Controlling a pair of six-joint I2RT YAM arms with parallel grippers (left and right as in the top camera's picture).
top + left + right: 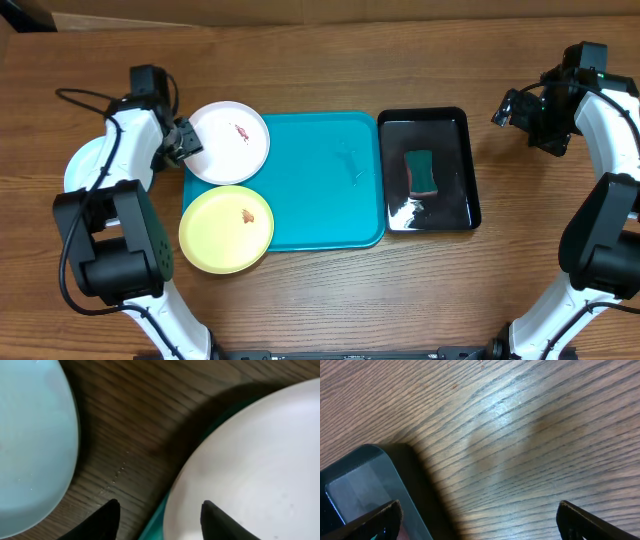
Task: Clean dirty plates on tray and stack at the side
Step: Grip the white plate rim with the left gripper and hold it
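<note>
At the bench's middle: the tray (320, 180), turquoise, lies flat with most of its surface bare.
White plate: the white plate (228, 150) sits at the tray's far left corner. It overhangs the rim onto the bench (330, 300) and has a reddish smear (241, 131) near its middle.
Yellow-green plate: the yellow-green plate (225, 230) sits at the tray's near left corner and also overhangs the rim. It lies just beside the white plate and has a brown smear (248, 214).
Mint-blue plate: the mint-blue plate (78, 165) lies off the tray on the bench to the left, largely hidden under the left arm in the overhead view. The left wrist view shows its edge apart from the white plate, with bare wood between them.
Left fingers: the left fingers (187, 142) are at the white plate's left edge, parted about halfway. The plate's rim lies below the gap and one tip is over the plate. No grip on anything can be seen.
Right fingers: the right fingers (508, 108) are spread wide and hold nothing. They are above bare wood near a corner of the black tray (450, 150).
Black tray: it lies just right of the turquoise tray, with a green sponge (421, 172) in it.
</note>
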